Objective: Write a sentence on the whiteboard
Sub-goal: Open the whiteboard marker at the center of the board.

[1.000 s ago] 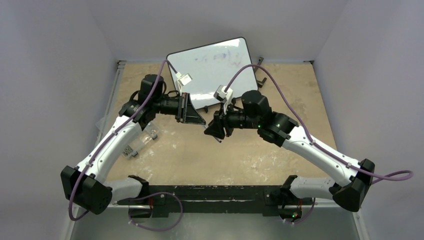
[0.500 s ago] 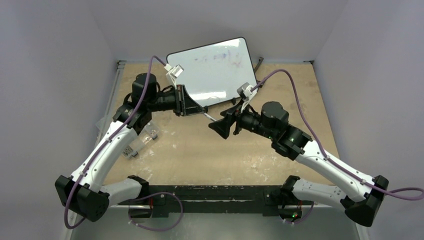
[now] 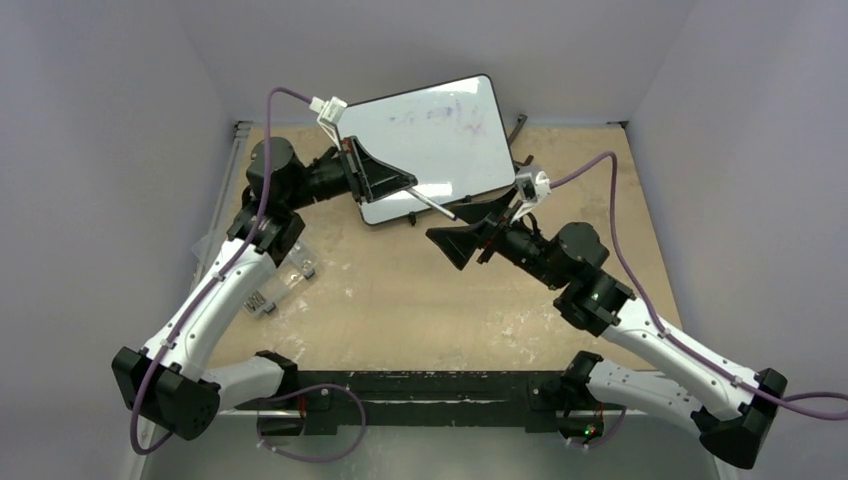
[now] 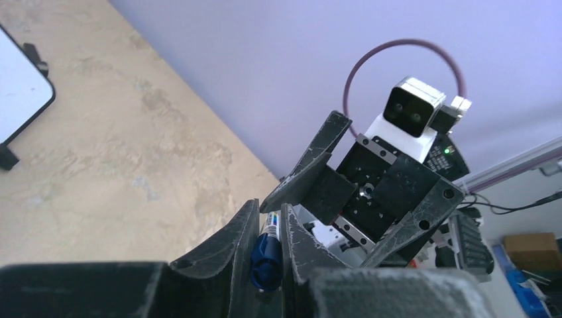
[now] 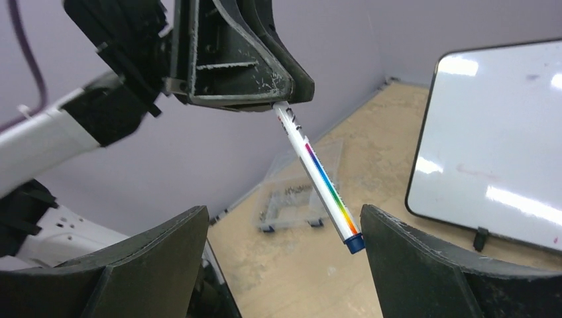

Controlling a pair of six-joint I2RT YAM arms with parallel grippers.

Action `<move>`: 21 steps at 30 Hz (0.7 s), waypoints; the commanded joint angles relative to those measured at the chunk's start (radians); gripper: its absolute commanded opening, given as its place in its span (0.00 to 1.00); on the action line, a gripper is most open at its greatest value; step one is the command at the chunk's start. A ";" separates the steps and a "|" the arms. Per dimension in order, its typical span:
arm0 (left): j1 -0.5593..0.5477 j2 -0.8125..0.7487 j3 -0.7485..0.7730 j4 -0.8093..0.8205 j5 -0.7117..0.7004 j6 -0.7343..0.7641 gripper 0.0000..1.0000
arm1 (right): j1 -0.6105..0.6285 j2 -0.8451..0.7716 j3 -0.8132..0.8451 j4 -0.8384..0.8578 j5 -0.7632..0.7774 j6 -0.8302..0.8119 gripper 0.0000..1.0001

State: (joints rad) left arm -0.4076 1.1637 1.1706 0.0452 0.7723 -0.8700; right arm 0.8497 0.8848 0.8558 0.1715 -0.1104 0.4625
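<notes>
Clenched tight, the black jaws of the left gripper (image 5: 290, 93) grasp a slim white marker (image 5: 319, 173) with a rainbow stripe down its barrel and a dark blue end. The marker juts out of the jaws at a slant, its blue end down in the gap between the fingers of the right gripper (image 3: 452, 240). That gripper's two broad black fingers stand spread wide and released, one on either side of the marker. The blue end sits very near one finger, but neither pad presses it. The left wrist camera shows a blue part of the marker pinched low between the left fingers, with the right gripper's open face turned straight toward it.

Behind the two grippers, the large white glossy whiteboard (image 3: 430, 150) with a thin black frame and rounded corners stands propped at the far edge of the scuffed tan table (image 3: 400, 300), turned a little askew. Faint purplish smudges (image 3: 440, 115) cross its upper half. A small clear plastic tray (image 3: 280, 285) lies on the table near the left arm, well apart from the board.
</notes>
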 commanded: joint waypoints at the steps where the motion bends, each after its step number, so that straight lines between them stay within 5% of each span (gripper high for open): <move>1: 0.009 0.015 0.050 0.303 -0.016 -0.188 0.00 | 0.002 -0.049 -0.018 0.201 0.040 0.084 0.87; 14: 0.007 0.050 0.083 0.599 -0.008 -0.467 0.00 | 0.000 0.027 0.056 0.339 0.067 0.135 0.92; 21: 0.003 0.028 0.018 0.677 -0.072 -0.482 0.00 | 0.000 0.080 0.093 0.454 -0.017 0.158 0.80</move>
State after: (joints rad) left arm -0.4053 1.2209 1.2125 0.5869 0.7582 -1.3079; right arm 0.8497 0.9535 0.8852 0.4881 -0.0792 0.5938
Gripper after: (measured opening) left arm 0.138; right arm 0.849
